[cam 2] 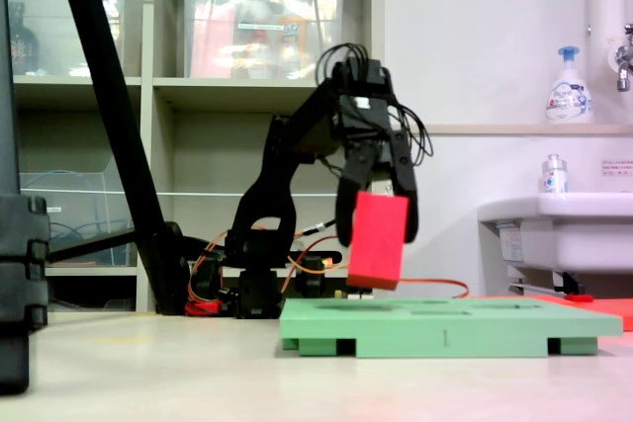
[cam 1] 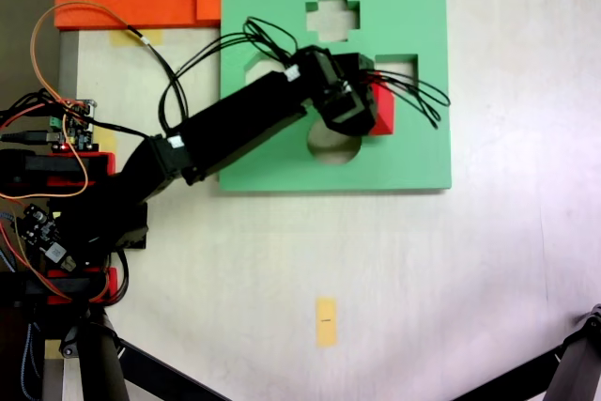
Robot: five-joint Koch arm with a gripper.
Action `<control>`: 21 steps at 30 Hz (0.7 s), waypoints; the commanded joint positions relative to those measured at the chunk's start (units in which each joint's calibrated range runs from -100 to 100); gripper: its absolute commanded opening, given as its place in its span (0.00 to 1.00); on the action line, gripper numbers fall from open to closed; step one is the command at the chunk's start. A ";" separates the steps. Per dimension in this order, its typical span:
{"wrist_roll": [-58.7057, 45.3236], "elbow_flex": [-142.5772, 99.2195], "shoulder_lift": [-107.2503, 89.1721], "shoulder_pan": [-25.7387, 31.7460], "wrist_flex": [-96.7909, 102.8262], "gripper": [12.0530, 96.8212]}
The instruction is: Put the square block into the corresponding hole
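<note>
While the red square block [cam 2: 377,241] hangs in the air, the gripper [cam 2: 377,234] pinches it from both sides, one finger on the left and one on the right as the side fixed view shows it. So the picking-up part looks done. The block is tilted a little and its bottom edge sits just above the top of the green foam board [cam 2: 445,328], not touching it. From above, the block [cam 1: 382,110] shows as a red bit poking out beside the black gripper [cam 1: 371,108], just below the square hole [cam 1: 398,66] and beside the round hole [cam 1: 331,146]. The cross-shaped hole [cam 1: 332,14] is farther up the board [cam 1: 413,157]. The block is not in any hole yet. What is left, I think, is to slide the block a bit so it sits right over the square hole, make it straight, lower it in, and let go. The tilt may make it catch on the edge. A small yellow paper strip [cam 1: 326,321] lies on the desk [cam 1: 488,269], well apart from the board.
</note>
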 commanded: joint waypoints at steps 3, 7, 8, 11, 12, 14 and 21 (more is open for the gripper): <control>1.76 3.26 0.66 1.42 0.66 0.15; 3.37 3.26 1.08 1.81 4.13 0.15; 3.81 3.26 1.64 1.86 5.09 0.15; 4.64 3.75 3.60 2.10 6.92 0.15; 4.88 3.75 4.15 2.15 7.50 0.15; 5.23 3.75 5.27 2.30 9.33 0.15; 5.57 4.35 6.11 3.17 19.53 0.15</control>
